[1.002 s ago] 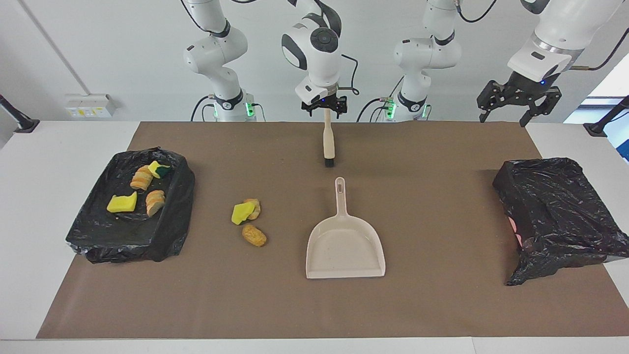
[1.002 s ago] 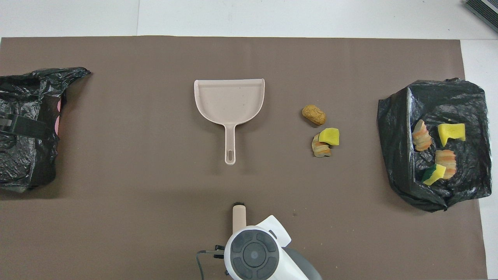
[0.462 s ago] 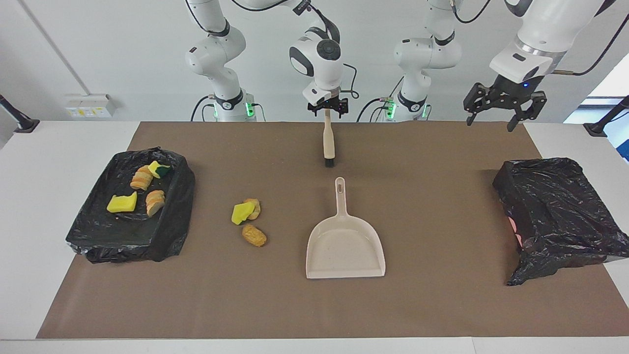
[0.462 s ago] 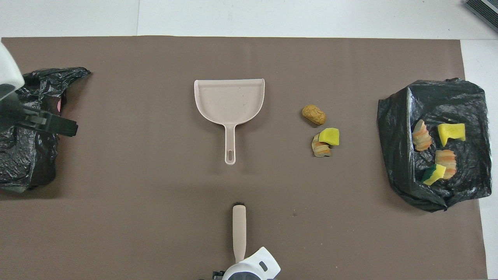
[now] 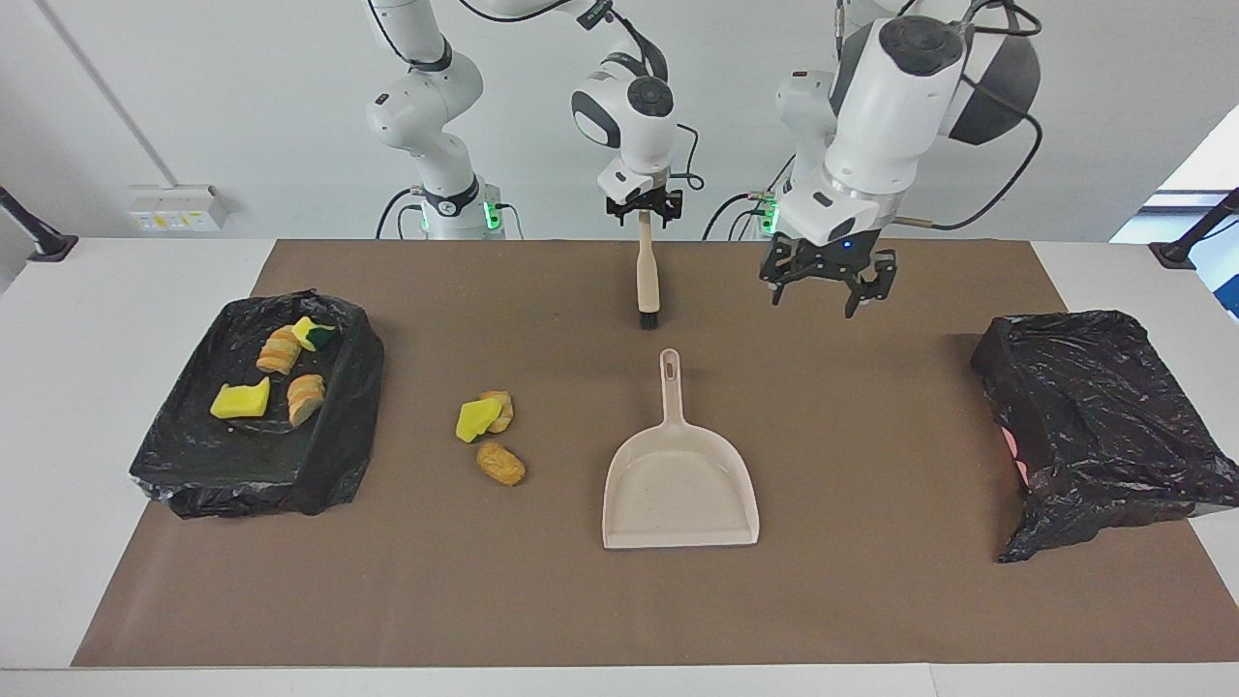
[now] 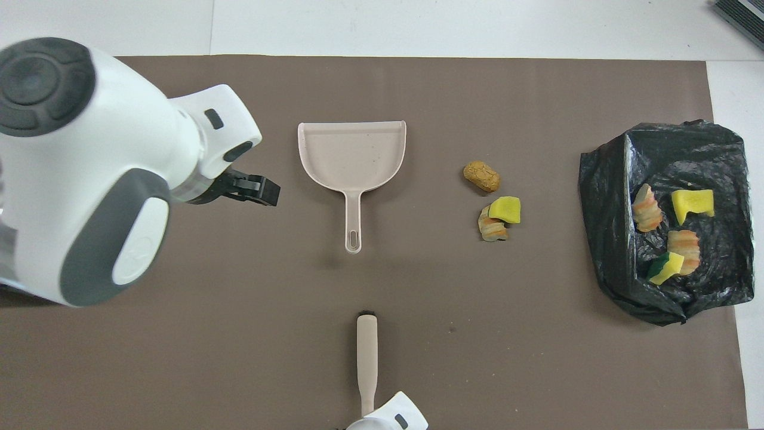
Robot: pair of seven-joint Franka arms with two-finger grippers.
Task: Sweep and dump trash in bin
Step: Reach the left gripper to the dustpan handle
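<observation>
**Two arms above a brown mat with dustpan, brush and scattered scraps**

A brown mat (image 5: 581, 600) covers the middle of a white table (image 5: 58, 436). A beige dustpan (image 5: 680, 489) lies flat at the mat's centre, its handle pointing toward the robots and its pan bare.

The right gripper (image 5: 643, 217) hangs over the mat's edge nearest the robots, its fingers still open above the near end of a beige hand brush (image 5: 647, 279). The brush lies flat on the mat with its dark bristles toward the dustpan, just short of the dustpan's handle tip.

The left gripper (image 5: 826, 290) hovers in the air with its fingers spread and nothing between them, over bare mat beside the dustpan's handle, toward the left arm's end.

Three pieces of trash lie loose on the mat, toward the right arm's end from the dustpan: a yellow sponge piece (image 5: 476, 421) touching a striped bread chunk (image 5: 500, 409), and a tan bread chunk (image 5: 500, 464) just beside them, farther from the robots.

At the right arm's end sits a tray lined with black plastic (image 5: 252, 465), holding four more scraps (image 5: 281, 373), one of them a green-backed sponge (image 5: 315, 334). At the left arm's end stands a bin draped in a black bag (image 5: 1094, 416). Nothing lies between the loose scraps and the dustpan.
</observation>
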